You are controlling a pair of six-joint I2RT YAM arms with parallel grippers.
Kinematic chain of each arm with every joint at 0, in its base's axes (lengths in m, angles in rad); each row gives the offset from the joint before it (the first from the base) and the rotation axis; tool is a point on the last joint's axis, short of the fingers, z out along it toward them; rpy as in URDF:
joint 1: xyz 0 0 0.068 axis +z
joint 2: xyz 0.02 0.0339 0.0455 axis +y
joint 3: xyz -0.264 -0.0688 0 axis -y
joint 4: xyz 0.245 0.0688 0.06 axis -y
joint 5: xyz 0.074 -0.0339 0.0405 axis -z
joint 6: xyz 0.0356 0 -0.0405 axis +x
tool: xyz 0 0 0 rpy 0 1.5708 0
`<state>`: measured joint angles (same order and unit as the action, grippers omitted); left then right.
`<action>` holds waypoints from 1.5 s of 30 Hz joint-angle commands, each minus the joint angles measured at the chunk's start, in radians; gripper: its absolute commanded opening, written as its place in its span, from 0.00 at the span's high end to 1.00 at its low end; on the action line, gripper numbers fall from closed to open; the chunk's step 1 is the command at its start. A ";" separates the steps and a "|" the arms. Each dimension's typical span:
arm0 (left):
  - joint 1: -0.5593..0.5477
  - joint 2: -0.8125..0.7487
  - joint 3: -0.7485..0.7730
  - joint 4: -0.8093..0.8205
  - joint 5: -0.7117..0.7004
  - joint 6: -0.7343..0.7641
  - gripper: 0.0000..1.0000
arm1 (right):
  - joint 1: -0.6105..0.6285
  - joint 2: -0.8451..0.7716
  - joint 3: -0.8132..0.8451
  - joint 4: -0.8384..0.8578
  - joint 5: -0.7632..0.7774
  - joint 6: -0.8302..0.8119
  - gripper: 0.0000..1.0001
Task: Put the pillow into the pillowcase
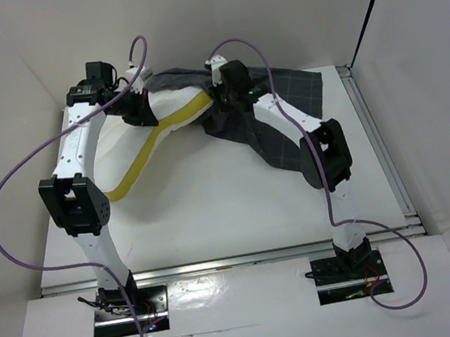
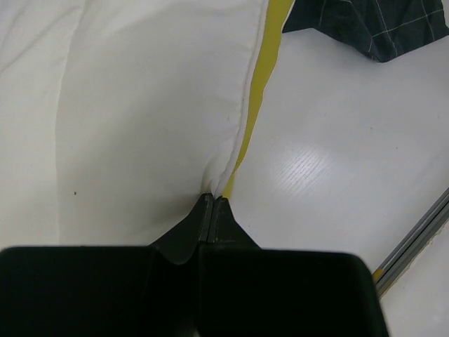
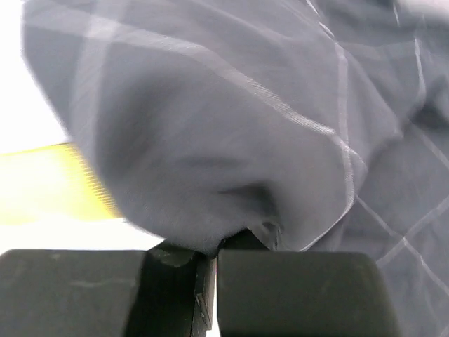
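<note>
Feeding the pillow [image 2: 140, 105] in cleanly calls for the left hand [image 2: 212, 203], pinched on the yellow-banded edge ahead of it, to push toward the right hand [image 3: 210, 247], which clamps pillowcase [image 3: 245, 126] cloth draped over it and should lift the mouth open. White surface [image 1: 214, 212] beneath both; white walls [image 1: 228, 9] on 3 sides.

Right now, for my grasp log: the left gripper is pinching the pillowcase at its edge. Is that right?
No. The left gripper is pinching the pillow at its edge, not the pillowcase; the left wrist view shows it.
</note>
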<state>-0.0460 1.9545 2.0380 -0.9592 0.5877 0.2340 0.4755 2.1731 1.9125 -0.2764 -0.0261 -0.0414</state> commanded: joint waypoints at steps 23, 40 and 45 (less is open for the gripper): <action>-0.043 -0.083 -0.119 0.200 -0.028 -0.073 1.00 | 0.204 0.056 0.500 -0.782 -0.664 -0.196 0.74; -0.031 -0.272 -0.642 0.218 -0.166 0.143 1.00 | -0.043 -0.171 0.281 -0.484 -0.278 -0.074 0.32; -0.031 -0.333 -0.688 0.195 -0.118 0.205 0.68 | -0.052 -0.111 0.326 -0.511 -0.293 -0.083 0.29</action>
<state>-0.0837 1.7123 1.3556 -0.7616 0.4461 0.3847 0.4183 2.0472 2.2009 -0.8154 -0.3359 -0.1272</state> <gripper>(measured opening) 0.260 0.698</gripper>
